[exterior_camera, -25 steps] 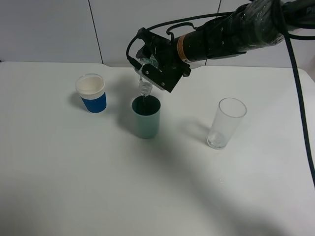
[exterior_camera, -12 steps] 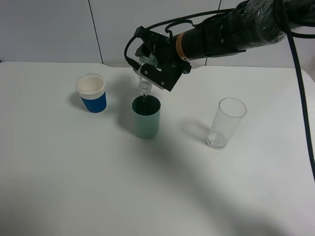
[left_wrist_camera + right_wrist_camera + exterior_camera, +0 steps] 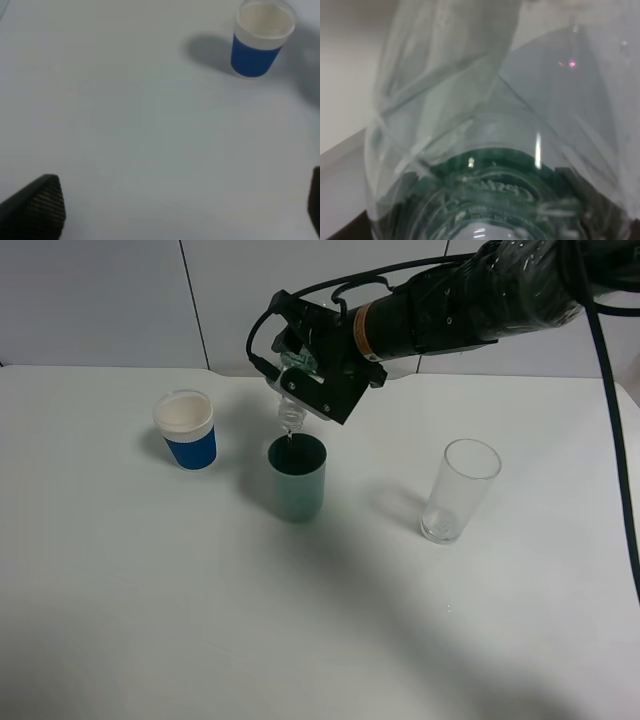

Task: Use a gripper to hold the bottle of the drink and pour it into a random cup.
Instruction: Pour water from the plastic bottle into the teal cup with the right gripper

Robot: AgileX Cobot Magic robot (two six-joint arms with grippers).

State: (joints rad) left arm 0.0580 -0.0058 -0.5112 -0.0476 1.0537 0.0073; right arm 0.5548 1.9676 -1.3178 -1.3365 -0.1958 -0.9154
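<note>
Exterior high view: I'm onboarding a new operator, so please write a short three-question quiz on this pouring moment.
1. True or false: the bottle is tipped neck-down with its mouth above the teal cup.
2. The right gripper is: A) open and empty B) shut on the bottle C) resting on the table
3. Fill in: the white cup in the left wrist view wears a ___ sleeve.

Key: 1 true; 2 B; 3 blue.
</note>
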